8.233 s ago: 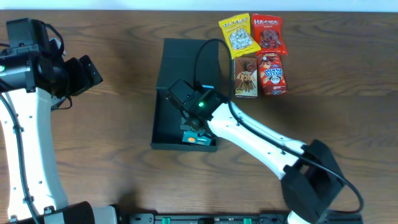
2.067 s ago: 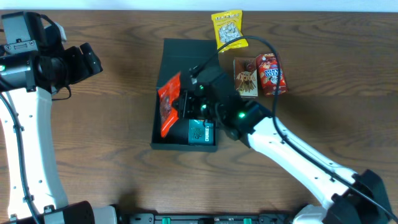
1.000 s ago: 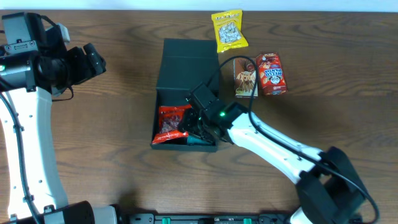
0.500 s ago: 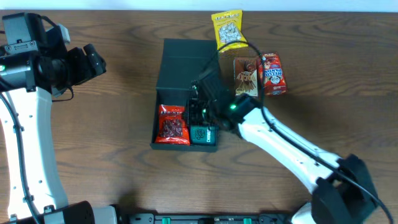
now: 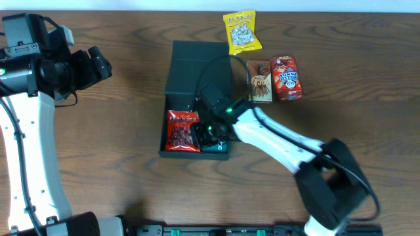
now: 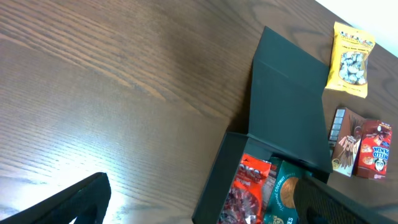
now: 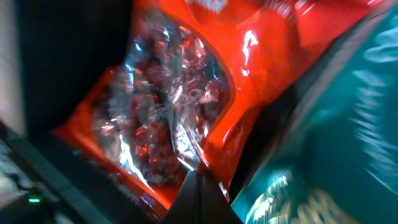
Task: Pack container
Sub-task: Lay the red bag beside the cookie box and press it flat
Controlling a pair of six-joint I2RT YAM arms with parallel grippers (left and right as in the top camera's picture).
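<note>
The right pincer (image 5: pixel 205 134) covers most of the teal packet (image 5: pixel 218 147) from overhead; its wrist view is blurred and crops the red packet (image 7: pixel 168 106); labels unreadable.

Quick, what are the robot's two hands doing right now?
Left gripper: open, holding nothing.
Right gripper: looks shut, empty, tip down by the red packet in the container.

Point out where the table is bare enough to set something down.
The table is bare from the left arm to the container, and again right of the Hello Panda pack. Crowded: the container floor, filled by the red packet, teal packet and right gripper.
</note>
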